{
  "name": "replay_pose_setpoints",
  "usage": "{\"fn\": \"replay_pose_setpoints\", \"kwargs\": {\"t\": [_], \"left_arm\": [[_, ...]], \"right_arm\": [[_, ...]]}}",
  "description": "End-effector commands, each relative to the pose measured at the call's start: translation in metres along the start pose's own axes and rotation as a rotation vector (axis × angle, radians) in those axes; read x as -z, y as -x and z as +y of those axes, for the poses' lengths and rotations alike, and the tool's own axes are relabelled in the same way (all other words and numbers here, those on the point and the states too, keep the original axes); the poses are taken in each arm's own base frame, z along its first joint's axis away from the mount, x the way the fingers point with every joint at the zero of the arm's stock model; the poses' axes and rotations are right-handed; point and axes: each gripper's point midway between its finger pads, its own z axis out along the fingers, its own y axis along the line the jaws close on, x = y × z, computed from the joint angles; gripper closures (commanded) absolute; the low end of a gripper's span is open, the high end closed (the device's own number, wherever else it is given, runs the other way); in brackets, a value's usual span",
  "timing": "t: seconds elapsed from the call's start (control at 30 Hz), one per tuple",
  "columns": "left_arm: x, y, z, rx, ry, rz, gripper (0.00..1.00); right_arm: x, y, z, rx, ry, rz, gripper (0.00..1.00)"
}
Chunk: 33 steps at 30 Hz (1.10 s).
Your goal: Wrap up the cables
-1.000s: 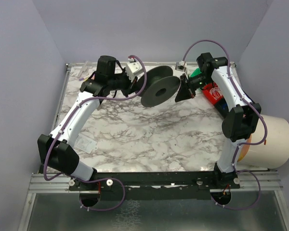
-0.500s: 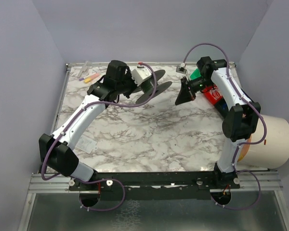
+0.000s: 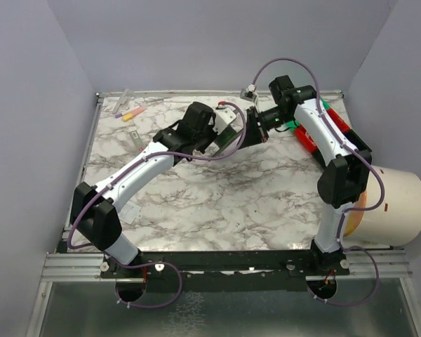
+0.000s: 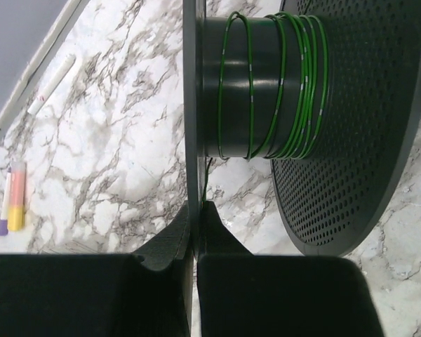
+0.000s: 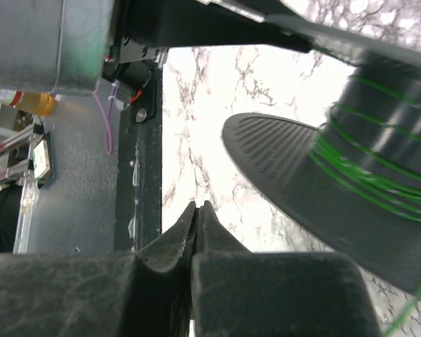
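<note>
At the spool's thin outer flange, the left gripper (image 4: pixel 193 235) is clamped tight, its two black fingers pinching the flange's edge and holding the black spool (image 4: pixel 358 126) over the marble table (image 4: pixel 112 147). Around the spool's hub runs the green cable (image 4: pixel 295 77), a hair-thin wire wound in several loose turns. The turns crowd toward the perforated flange and are sparser toward the gripped one. Just beside the perforated flange, on the side away from the left gripper, the right gripper (image 5: pixel 196 225) has its jaws pressed together with nothing showing between them. One loose green strand leaves the spool and runs out of the right wrist view; whether it reaches those fingers cannot be told. Beyond the gripped flange, well apart from the spool, a white marker (image 4: pixel 52 86) and a yellow-and-pink marker (image 4: pixel 15 203) lie near the table's edge. Past the right arm from the spool sit a red container (image 3: pixel 307 138) and, farther out, a white bucket (image 3: pixel 396 207).
</note>
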Motion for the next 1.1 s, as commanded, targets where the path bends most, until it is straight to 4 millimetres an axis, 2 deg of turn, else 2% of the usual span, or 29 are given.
{"fn": "replay_pose_setpoints", "kwargs": {"t": [0.0,0.27,0.4,0.5,0.67,0.7,0.8,0.87,0.93,1.07], "left_arm": [[0.006,0.029,0.019,0.166,0.092,-0.082,1.00],[-0.004,0.040,-0.013,0.315,-0.065,-0.112,1.00],[-0.011,0.043,-0.023,0.382,-0.139,-0.110,1.00],[-0.016,0.042,-0.021,0.477,-0.202,-0.111,1.00],[-0.022,0.031,-0.001,0.688,-0.330,-0.143,1.00],[-0.021,0.031,-0.002,0.719,-0.380,-0.157,1.00],[-0.026,0.025,0.000,0.773,-0.419,-0.161,1.00],[-0.031,0.022,-0.003,0.792,-0.435,-0.160,1.00],[-0.037,0.017,-0.009,0.818,-0.460,-0.149,1.00],[-0.045,0.005,-0.021,0.860,-0.509,-0.127,1.00]], "right_arm": [[-0.019,0.009,0.001,0.015,-0.027,-0.020,1.00],[-0.051,0.011,0.001,0.009,-0.005,-0.052,1.00],[-0.074,0.003,0.007,0.012,0.020,-0.028,1.00],[-0.086,-0.007,0.010,-0.007,0.045,-0.010,1.00],[-0.084,-0.037,0.020,-0.024,0.087,0.057,1.00],[-0.082,-0.044,0.024,-0.018,0.099,0.078,0.97],[-0.076,-0.065,0.036,0.015,0.131,0.135,0.72],[-0.074,-0.077,0.039,0.032,0.131,0.153,0.62],[-0.073,-0.084,0.038,0.041,0.114,0.165,0.56],[-0.066,-0.088,0.039,0.073,0.087,0.182,0.52]]}}
